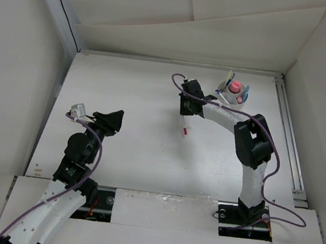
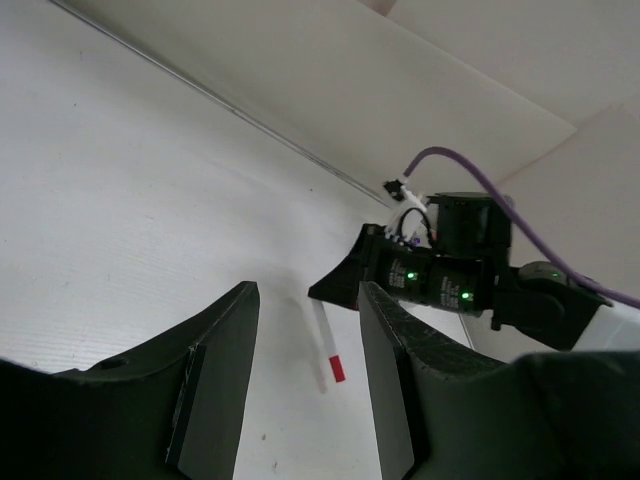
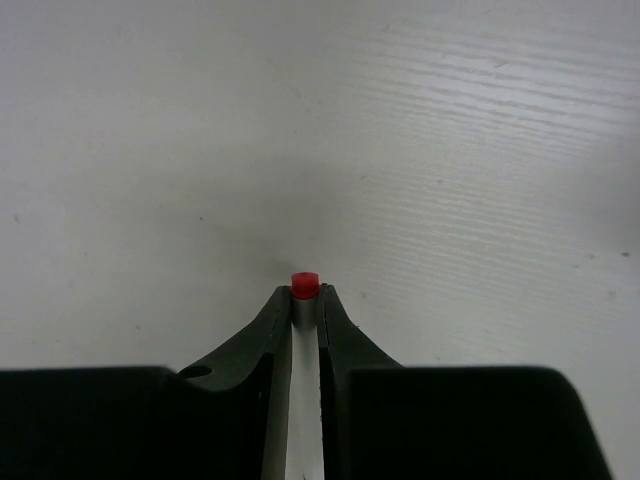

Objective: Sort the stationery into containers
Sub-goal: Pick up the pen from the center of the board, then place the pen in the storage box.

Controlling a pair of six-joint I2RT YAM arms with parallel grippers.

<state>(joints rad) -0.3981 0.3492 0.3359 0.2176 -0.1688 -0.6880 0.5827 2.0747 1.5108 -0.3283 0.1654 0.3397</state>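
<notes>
My right gripper [image 1: 185, 116] is shut on a white pen with a red cap [image 1: 184, 127], which hangs down from the jaws above the table's middle. In the right wrist view the red cap [image 3: 304, 285] pokes out past the fingertips [image 3: 275, 318]. The left wrist view shows the same pen [image 2: 327, 345]. The round white tub [image 1: 233, 96] stands at the back right and holds a pink-capped glue stick [image 1: 235, 87], a yellow pen and blue pieces. My left gripper [image 1: 116, 119] is open and empty at the left, jaws [image 2: 305, 380] wide apart.
White walls enclose the table on three sides. A metal rail [image 1: 289, 137] runs along the table's right edge. The right arm's body [image 2: 460, 280] with green lights fills the right of the left wrist view.
</notes>
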